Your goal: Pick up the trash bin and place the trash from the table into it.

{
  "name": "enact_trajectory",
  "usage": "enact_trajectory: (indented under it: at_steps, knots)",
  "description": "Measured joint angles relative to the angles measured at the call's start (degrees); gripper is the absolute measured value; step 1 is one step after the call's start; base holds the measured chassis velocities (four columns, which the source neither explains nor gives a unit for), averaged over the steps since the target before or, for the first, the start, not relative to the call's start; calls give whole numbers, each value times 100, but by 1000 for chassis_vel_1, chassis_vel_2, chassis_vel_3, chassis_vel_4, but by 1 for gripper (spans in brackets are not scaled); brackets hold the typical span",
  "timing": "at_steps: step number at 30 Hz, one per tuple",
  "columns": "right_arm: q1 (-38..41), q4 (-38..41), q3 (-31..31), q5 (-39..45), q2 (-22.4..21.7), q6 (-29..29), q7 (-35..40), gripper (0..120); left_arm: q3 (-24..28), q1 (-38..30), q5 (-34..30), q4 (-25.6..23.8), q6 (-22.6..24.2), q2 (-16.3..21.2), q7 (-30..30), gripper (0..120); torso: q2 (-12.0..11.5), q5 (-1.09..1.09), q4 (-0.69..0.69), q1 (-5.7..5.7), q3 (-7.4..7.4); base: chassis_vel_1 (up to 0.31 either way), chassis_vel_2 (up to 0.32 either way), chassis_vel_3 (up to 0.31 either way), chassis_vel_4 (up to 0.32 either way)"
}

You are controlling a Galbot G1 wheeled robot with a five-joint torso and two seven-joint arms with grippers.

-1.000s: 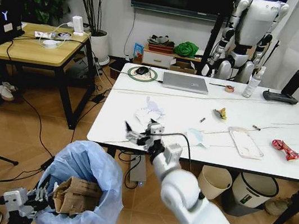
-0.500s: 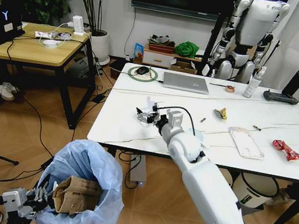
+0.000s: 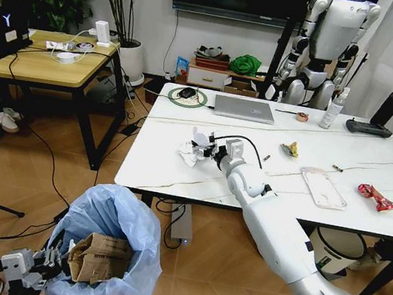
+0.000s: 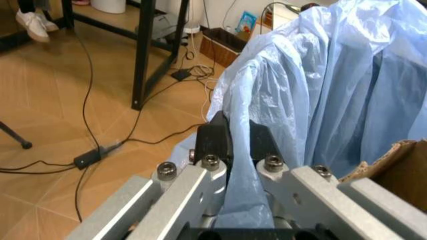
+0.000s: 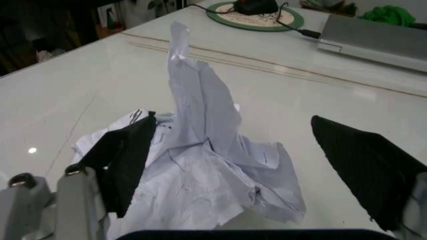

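Observation:
My left gripper [image 3: 40, 263] is shut on the rim of the trash bin [image 3: 109, 235], whose puffy light-blue bag [image 4: 313, 85] holds crushed brown cardboard [image 3: 97, 255]; it hangs low at the front left, below the table [image 3: 163, 168]. My right gripper [image 3: 202, 148] is open over the crumpled white paper [image 3: 193, 147] on the table's left part. In the right wrist view the paper [image 5: 207, 165] lies between the two black fingers [image 5: 123, 160]. More trash lies to the right: a light-blue face mask [image 3: 260, 179], a clear plastic pack [image 3: 322, 187], a red wrapper [image 3: 376, 197].
A silver laptop [image 3: 244, 109], a spray bottle [image 3: 331, 109] and a black handset [image 3: 370, 126] stand along the table's far edge. A wooden-topped table [image 3: 43, 56] is at the left. Two bins [image 3: 315, 249] stand under the marble table. Cables cross the floor.
My right arm has reached forward from the table's front edge to the crumpled paper, and the open fingers now straddle it. The bin in the left gripper has stayed put.

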Motion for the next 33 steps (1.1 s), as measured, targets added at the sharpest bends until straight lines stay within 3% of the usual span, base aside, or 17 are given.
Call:
enact_trajectory:
  at_steps: [22, 29, 33]
  knots:
    - [-208, 116, -38, -50, -116, 49, -90, 4, -59, 1, -62, -35, 16, 58, -9, 0, 0, 0, 0, 0, 0, 0, 0, 0, 0]
    - [-255, 382, 52, 143, -193, 78, -68, 0, -20, -6, -57, -44, 16, 51, -9, 0, 0, 0, 1, 0, 0, 0, 0, 0, 0]
    - [-410, 1059, 215, 683, -390, 241, -51, 0, -26, 15, -66, -48, 12, 69, -9, 0, 0, 0, 0, 0, 0, 0, 0, 0, 0]
